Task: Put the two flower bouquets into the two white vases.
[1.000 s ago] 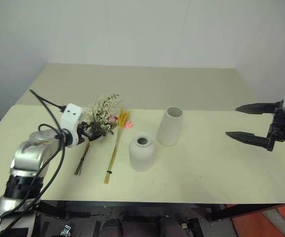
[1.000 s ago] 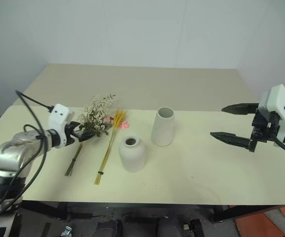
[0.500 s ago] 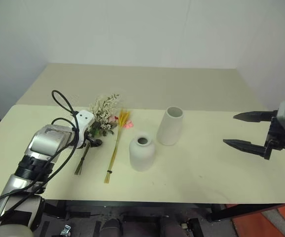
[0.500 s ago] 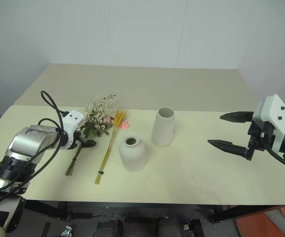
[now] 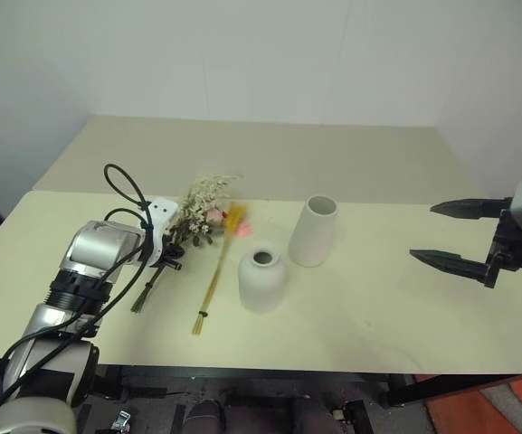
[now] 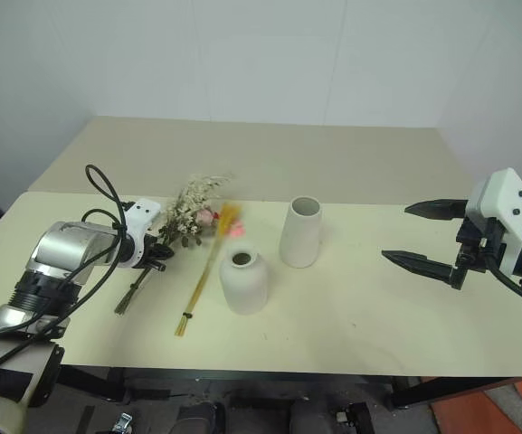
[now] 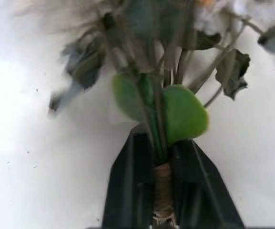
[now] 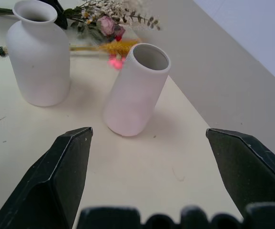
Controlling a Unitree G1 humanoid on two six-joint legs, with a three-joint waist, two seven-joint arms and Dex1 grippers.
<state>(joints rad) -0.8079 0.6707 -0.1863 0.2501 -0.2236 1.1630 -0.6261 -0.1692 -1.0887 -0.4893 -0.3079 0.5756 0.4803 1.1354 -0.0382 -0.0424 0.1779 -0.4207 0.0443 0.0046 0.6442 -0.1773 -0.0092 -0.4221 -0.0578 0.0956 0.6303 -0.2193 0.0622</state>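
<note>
Left eye view, two white vases [image 5: 262, 280], two bouquets [image 5: 202, 217], left claw [image 5: 172, 260] pinching one, right claw [image 5: 452, 235] spread.

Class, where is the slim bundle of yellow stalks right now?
The slim yellow bundle lies flat on the table, between the bushy rose bouquet on its left and the rounded white vase on its right.

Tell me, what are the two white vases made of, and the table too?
The taller vase and the rounder vase look like ceramic: matte white, thick-walled and smooth, with no shine. It could be painted plaster. The table looks like a cream laminate or painted board: flat, even and plain, with no wood grain showing.
</note>
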